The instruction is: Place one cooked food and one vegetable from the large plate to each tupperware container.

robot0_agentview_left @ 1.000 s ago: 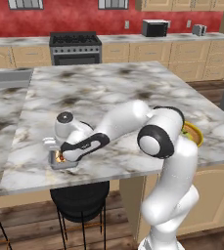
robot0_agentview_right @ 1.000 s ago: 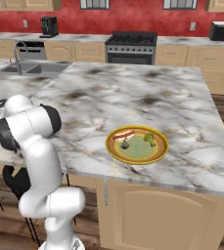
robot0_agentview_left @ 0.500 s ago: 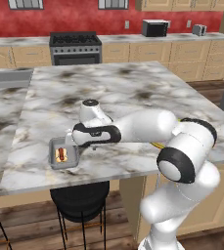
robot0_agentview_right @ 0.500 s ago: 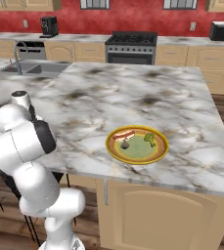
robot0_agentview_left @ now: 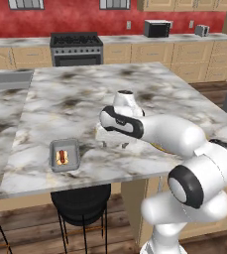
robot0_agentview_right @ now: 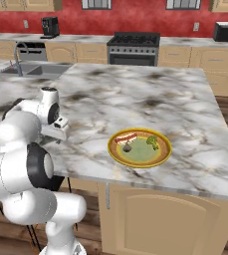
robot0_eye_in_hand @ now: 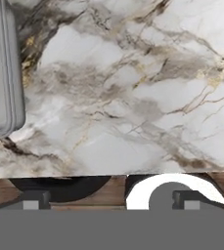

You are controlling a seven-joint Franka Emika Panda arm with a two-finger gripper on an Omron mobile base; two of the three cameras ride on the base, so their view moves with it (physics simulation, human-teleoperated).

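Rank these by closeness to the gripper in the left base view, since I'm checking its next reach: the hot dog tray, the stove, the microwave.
Gripper, over the island counter:
1. Tray with the hot dog, just left of it near the counter's front edge.
2. Stove, against the back wall, left of centre.
3. Microwave, on the back counter, to the right.

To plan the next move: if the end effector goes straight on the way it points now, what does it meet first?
Most likely the bare marble countertop; the open end effector points down at it, beside the grey tupperware container. Depth is unclear.

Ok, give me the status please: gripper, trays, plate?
Gripper open, empty, over bare counter. Sausage in near tray. Plate holds three foods. Nothing in the way.
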